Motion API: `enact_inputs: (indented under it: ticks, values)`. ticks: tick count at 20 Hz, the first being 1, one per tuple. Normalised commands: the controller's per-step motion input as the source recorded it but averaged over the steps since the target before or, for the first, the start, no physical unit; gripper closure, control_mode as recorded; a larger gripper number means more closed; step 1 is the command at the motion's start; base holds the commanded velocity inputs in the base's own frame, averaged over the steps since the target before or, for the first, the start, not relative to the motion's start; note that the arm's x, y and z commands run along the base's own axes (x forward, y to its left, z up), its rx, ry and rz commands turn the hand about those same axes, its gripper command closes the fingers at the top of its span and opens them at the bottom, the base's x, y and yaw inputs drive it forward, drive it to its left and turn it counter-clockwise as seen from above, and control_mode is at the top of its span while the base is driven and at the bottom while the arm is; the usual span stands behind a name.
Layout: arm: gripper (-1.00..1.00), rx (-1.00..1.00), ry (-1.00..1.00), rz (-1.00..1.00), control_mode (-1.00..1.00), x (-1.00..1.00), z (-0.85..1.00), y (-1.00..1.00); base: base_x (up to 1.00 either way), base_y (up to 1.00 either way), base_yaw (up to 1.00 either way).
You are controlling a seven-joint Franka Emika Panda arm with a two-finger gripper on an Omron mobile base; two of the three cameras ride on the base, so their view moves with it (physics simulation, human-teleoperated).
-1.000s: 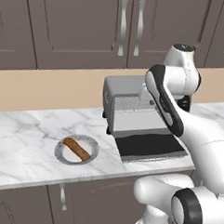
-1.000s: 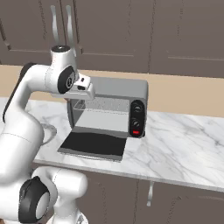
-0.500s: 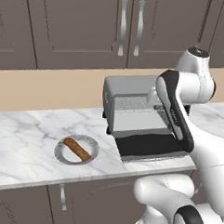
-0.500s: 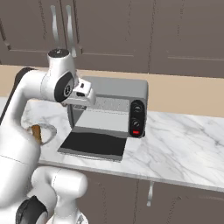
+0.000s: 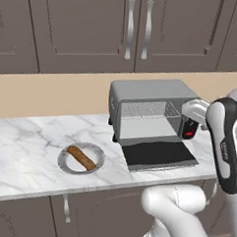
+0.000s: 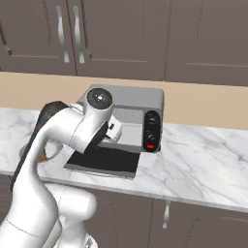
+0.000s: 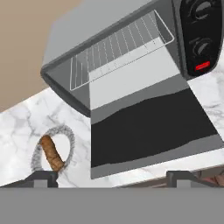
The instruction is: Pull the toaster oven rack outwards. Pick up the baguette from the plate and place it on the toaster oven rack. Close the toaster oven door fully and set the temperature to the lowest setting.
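The toaster oven (image 5: 151, 95) stands on the marble counter with its toaster oven door (image 5: 159, 154) dropped flat. The toaster oven rack (image 7: 118, 48) lies in the cavity, its front edge about level with the opening. Left of the oven, the baguette (image 5: 81, 158) lies on the plate (image 5: 68, 166); the hand view shows the same baguette (image 7: 51, 154) and plate (image 7: 65, 133). My gripper (image 5: 186, 110) hangs in front of the oven's right side, above the door. It is open, and its fingertips (image 7: 41, 177) stand far apart with nothing between them.
The black panel (image 6: 151, 131) with two knobs and a red button (image 7: 202, 66) is on the oven's right. Cabinet doors (image 5: 137, 30) hang above the backsplash. Bare marble counter (image 6: 203, 160) stretches right of the oven, and the counter's front edge lies just beyond the door.
The arm has drawn back out of the oven mouth and swung to the right. The jaws have gone from half shut to wide open.
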Motion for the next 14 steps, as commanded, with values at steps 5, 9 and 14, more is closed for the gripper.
enact_inputs:
  ticks: [5, 9, 14]
  values:
    - [-1.0, 0.48, -0.27, -0.03, -1.0, -0.04, -0.36, -0.32, 0.0, 0.0, 0.0]
    - [-1.0, 0.2, -0.18, -0.04, -1.0, 0.25, -0.27, -0.06, 0.0, 0.0, 0.0]
    - [-1.0, 0.07, 0.11, 0.05, -1.0, 0.67, -0.12, 0.0, 0.0, 0.0, 0.0]
